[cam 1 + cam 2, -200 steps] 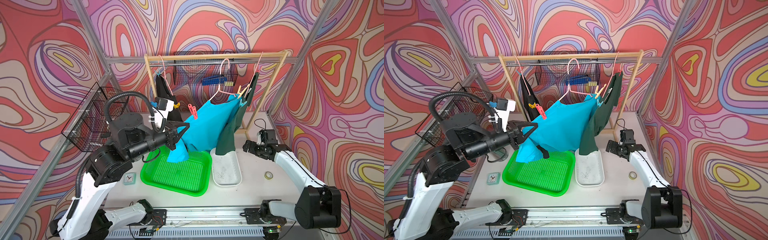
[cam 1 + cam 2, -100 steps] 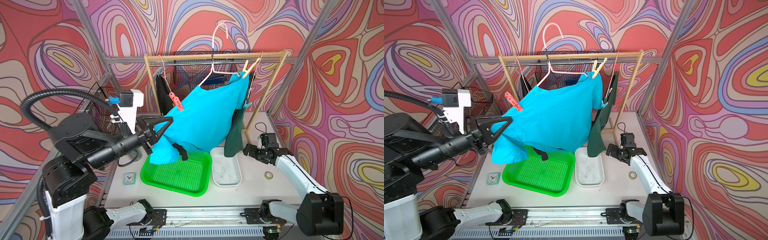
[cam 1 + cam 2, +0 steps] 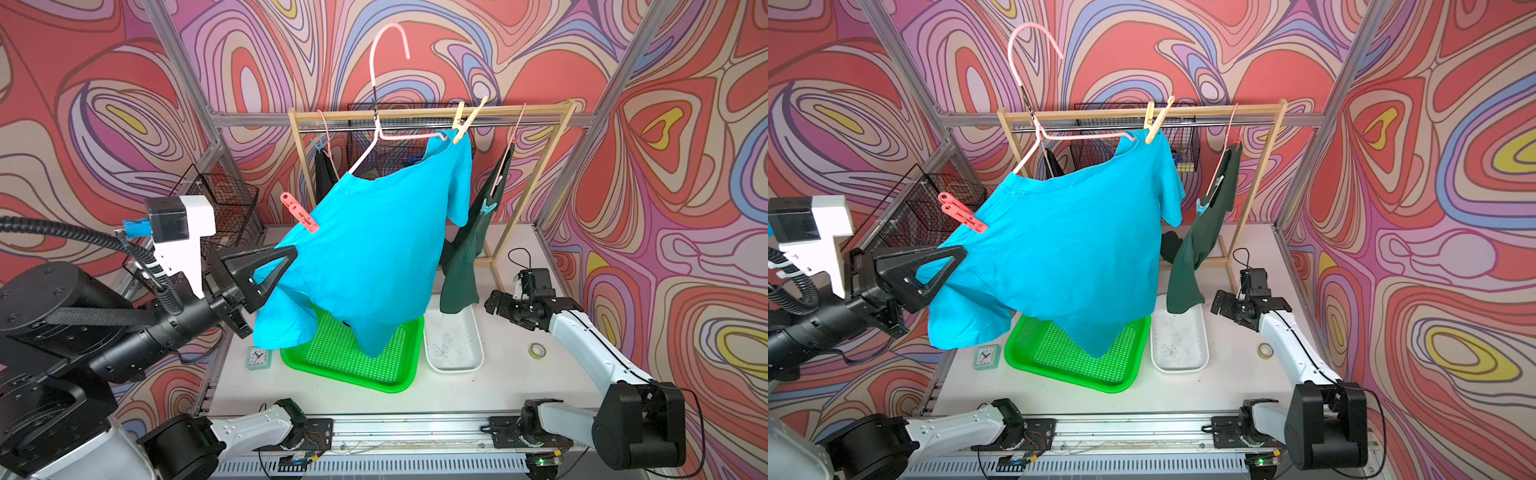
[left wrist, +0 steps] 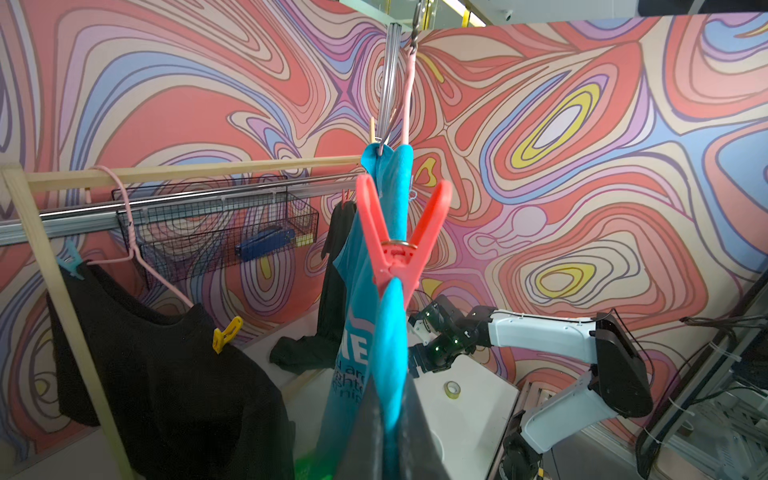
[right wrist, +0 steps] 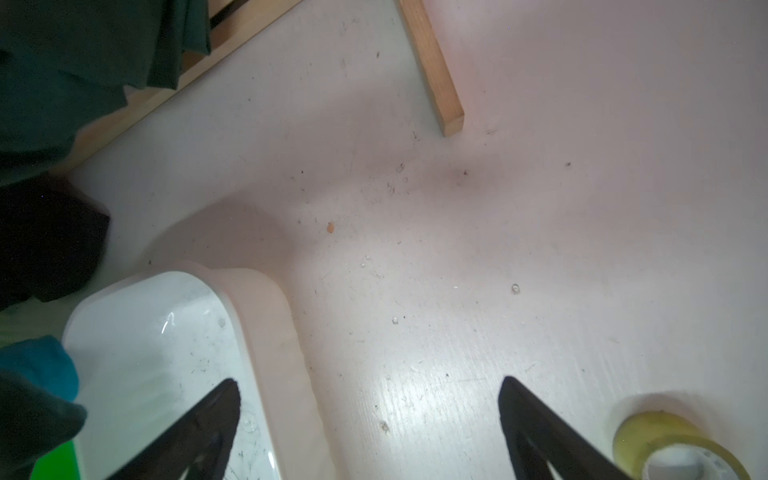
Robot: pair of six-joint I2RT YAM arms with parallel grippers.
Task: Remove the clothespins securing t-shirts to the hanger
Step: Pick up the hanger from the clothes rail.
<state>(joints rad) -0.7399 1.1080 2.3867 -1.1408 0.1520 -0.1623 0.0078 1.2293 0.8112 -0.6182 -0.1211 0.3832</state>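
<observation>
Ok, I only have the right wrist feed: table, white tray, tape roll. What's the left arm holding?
Observer: The left pincer is shut on the turquoise t-shirt, gripping the cloth just below the red clothespin.
Operator: Is that shirt's hanger on the rail?
Observer: No. The pink hanger has its hook well above the wooden rail, not hooked over it.
Operator: How many pins on that shirt?
Observer: Two show: the red one on the shoulder near the pincer, and a beige clothespin on the far shoulder, up by the rail.
</observation>
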